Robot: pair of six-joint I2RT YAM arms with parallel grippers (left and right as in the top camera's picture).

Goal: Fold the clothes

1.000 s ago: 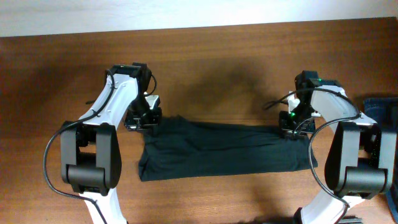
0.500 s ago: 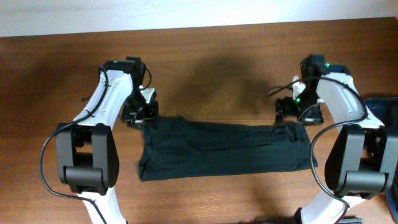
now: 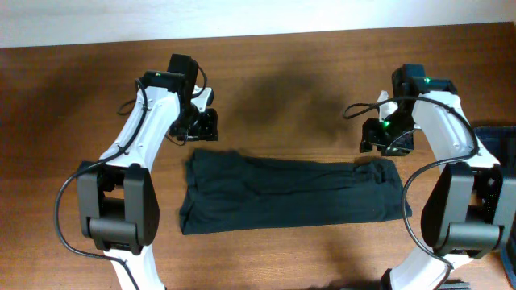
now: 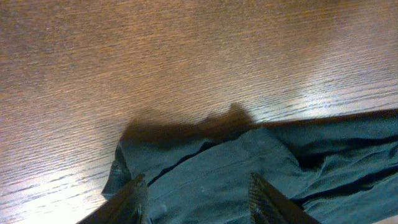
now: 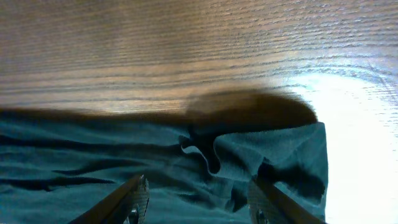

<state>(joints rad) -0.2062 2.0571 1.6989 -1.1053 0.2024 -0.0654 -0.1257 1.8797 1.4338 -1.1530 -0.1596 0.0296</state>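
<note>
You have one black T-shirt (image 3: 290, 193) on one wooden table (image 3: 282, 72) | left gripper (image 4: 196, 186) spread, empty | right gripper (image 5: 196, 183) spread, empty

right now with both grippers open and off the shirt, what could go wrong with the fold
1. The black T-shirt lies as a folded band, but its far right corner is curled and bunched; folding over it would likely lock in creases.
2. The far left corner is rumpled too, so the left gripper may pinch only one layer.
3. The blue denim garment lies close by the right arm and could get snagged.
</note>
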